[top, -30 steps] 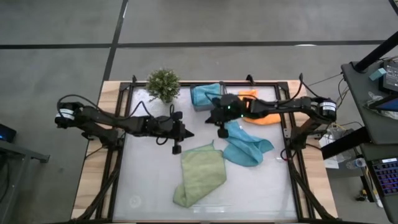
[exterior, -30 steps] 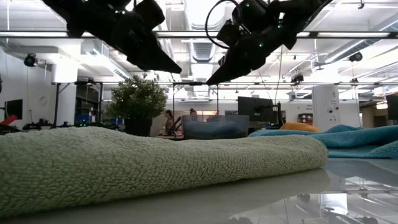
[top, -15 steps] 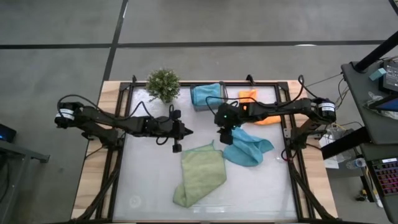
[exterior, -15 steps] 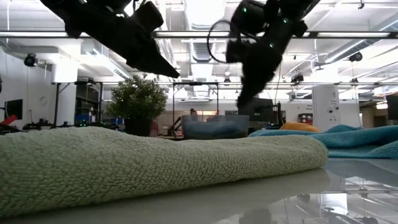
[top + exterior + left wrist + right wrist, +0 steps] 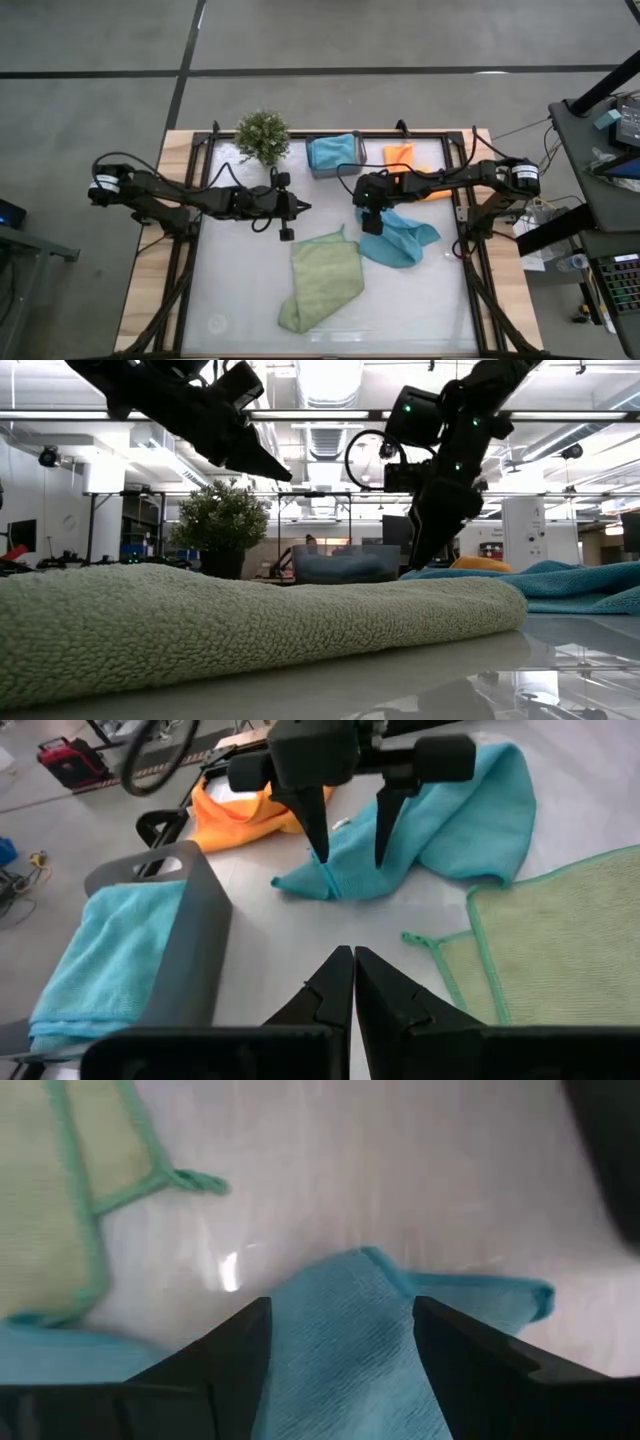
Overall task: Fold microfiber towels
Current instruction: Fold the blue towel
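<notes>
Teal towel (image 5: pixel 398 238) crumpled; green towel (image 5: pixel 322 280) folded flat.

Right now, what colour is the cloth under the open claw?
Teal-blue cloth; the left wrist view shows it best.

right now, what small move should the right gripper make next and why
Probably lower a little and close on the corner of the teal towel. The right gripper is open, its fingers either side of that corner but not gripping it. The left gripper waits shut, above the table.
</notes>
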Robot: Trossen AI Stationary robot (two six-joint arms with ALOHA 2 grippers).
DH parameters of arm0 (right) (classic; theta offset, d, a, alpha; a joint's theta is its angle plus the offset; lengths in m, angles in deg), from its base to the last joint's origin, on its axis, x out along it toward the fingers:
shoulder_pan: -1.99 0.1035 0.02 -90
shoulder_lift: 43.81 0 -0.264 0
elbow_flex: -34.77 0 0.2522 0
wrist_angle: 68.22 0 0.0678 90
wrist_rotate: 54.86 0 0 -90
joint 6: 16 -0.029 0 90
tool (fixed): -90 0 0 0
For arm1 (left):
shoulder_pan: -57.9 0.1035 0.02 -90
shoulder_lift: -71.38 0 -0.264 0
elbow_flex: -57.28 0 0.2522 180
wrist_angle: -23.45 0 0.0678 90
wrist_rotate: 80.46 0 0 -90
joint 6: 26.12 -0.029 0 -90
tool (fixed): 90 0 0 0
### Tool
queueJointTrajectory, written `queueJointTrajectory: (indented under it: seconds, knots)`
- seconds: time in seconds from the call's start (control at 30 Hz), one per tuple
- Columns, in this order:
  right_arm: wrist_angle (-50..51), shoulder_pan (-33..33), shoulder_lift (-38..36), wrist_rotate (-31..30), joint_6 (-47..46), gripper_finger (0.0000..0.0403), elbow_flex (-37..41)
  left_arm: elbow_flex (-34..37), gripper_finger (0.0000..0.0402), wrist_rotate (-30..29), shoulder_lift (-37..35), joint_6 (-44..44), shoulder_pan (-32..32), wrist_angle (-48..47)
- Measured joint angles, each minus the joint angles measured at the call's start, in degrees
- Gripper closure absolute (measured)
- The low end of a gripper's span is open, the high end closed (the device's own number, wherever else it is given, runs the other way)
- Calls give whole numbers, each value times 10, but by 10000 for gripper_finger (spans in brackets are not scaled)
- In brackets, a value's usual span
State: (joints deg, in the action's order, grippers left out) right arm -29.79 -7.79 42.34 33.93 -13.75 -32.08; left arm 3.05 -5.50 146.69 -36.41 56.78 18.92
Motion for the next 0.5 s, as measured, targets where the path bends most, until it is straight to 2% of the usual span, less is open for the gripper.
queueJointTrajectory:
  seconds: [0.27, 0.5]
  knots:
    - [-83, -26, 1, -11, 44, 169, 32, 0, 402, -3, 0, -21, 0, 19]
    - [-91, -53, 2, 76, 44, 182, 59, 0, 402, -3, 0, -26, 4, 24]
